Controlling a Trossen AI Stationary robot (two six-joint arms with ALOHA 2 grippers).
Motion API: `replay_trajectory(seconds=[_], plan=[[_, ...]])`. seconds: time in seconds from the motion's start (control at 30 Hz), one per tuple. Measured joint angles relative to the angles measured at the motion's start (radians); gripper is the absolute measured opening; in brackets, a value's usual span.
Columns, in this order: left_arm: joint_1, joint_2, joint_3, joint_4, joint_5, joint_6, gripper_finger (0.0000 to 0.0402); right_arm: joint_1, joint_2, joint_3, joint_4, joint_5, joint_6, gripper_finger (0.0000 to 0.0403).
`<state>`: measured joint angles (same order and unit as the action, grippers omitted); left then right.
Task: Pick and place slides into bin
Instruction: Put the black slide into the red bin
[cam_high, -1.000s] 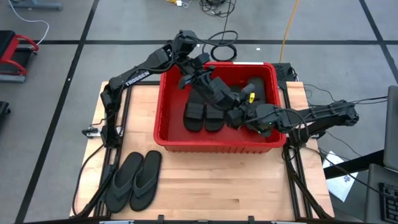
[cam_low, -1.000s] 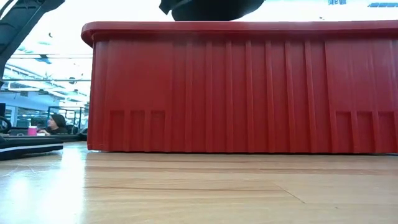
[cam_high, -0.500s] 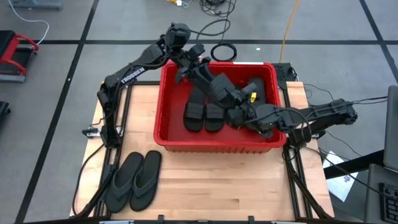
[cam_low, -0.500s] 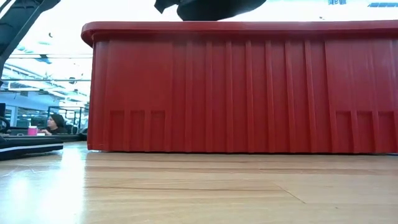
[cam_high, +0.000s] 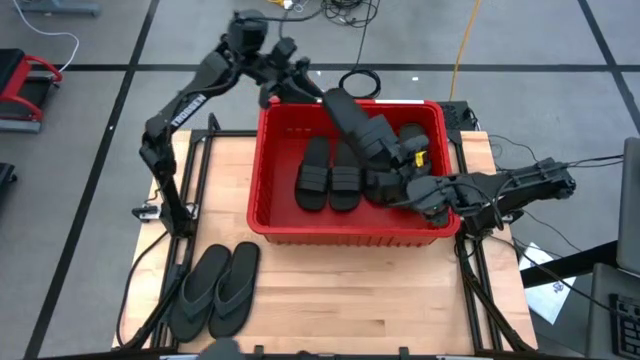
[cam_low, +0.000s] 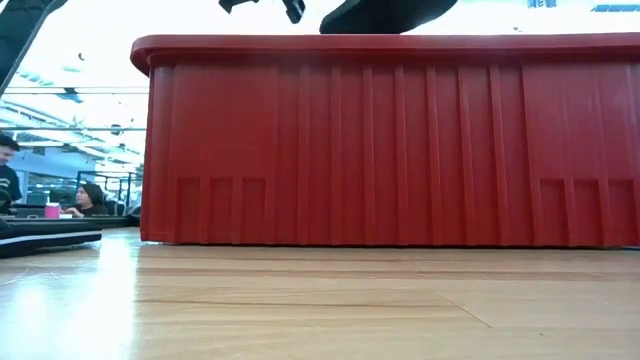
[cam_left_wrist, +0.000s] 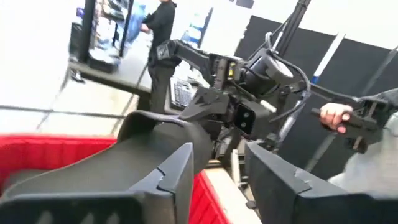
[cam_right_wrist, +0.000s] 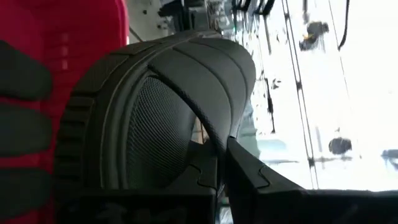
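Right jaws (cam_high: 400, 183) clamped on a slide (cam_high: 358, 127), tilted up over the bin's (cam_high: 268, 222) far rim. Left jaws (cam_high: 287, 72) parted, empty, beyond that rim. Thong pair (cam_high: 215, 290) on tabletop (cam_high: 380, 300), near-left of bin.

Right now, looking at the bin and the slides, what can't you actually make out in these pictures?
- Low view: the red bin wall hides everything inside it.
- High view: the right gripper and a tilted slide cover the slides beneath, so their count is unclear.
- Right wrist view: a slide's strap fills the middle of the picture.
- Left wrist view: the left gripper is cut off by the bottom edge.
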<state>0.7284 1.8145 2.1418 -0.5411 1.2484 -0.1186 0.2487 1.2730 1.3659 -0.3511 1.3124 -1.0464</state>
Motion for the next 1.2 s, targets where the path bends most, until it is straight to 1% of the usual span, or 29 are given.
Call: replay_trajectory(seconds=[0.1,0.17,0.27,0.33,0.47,0.57,0.63,0.67,0.77,0.8,0.9,0.97,1.07,1.2], plan=[[0.010,-0.048,0.000,-0.018,-0.030,0.056,0.0111,-0.007,-0.006,0.001,-0.097,0.059,0.097,0.0001],[0.022,-0.080,0.000,-0.047,-0.053,0.089,0.0088,-0.001,-0.005,0.001,-0.196,0.074,0.188,0.0001],[0.030,-0.118,0.000,-0.068,-0.098,0.121,0.0057,0.007,0.004,-0.014,-0.336,0.044,0.377,0.0001],[0.037,-0.138,0.000,-0.068,-0.103,0.119,0.0040,0.007,0.020,-0.033,-0.401,0.023,0.479,0.0001],[0.057,-0.169,0.000,-0.070,-0.108,0.116,0.0017,-0.031,0.056,-0.050,-0.415,-0.007,0.614,0.0000],[0.067,-0.180,0.000,-0.071,-0.108,0.116,0.0005,-0.064,0.090,-0.050,-0.463,-0.026,0.721,0.0000],[0.072,-0.182,0.000,-0.084,-0.108,0.116,0.0001,-0.081,0.124,-0.051,-0.514,-0.044,0.783,0.0000],[0.072,-0.182,0.000,-0.093,-0.108,0.115,0.0002,-0.087,0.139,-0.051,-0.555,-0.071,0.832,0.0000],[0.082,-0.182,-0.001,-0.128,-0.108,0.115,0.0010,-0.092,0.176,-0.051,-0.701,-0.157,1.033,0.0000],[0.085,-0.182,-0.001,-0.139,-0.108,0.115,0.0013,-0.092,0.187,-0.051,-0.746,-0.166,1.088,0.0000],[0.092,-0.182,-0.001,-0.173,-0.108,0.135,0.0022,-0.106,0.193,-0.052,-0.834,-0.181,1.222,0.0000],[0.092,-0.182,-0.001,-0.191,-0.108,0.157,0.0025,-0.130,0.188,-0.050,-0.882,-0.235,1.313,0.0000],[0.092,-0.182,-0.001,-0.195,-0.109,0.172,0.0024,-0.148,0.205,-0.052,-0.940,-0.263,1.392,0.0000],[0.092,-0.182,-0.001,-0.196,-0.124,0.174,0.0016,-0.170,0.234,-0.051,-0.928,-0.301,1.437,0.0000]])
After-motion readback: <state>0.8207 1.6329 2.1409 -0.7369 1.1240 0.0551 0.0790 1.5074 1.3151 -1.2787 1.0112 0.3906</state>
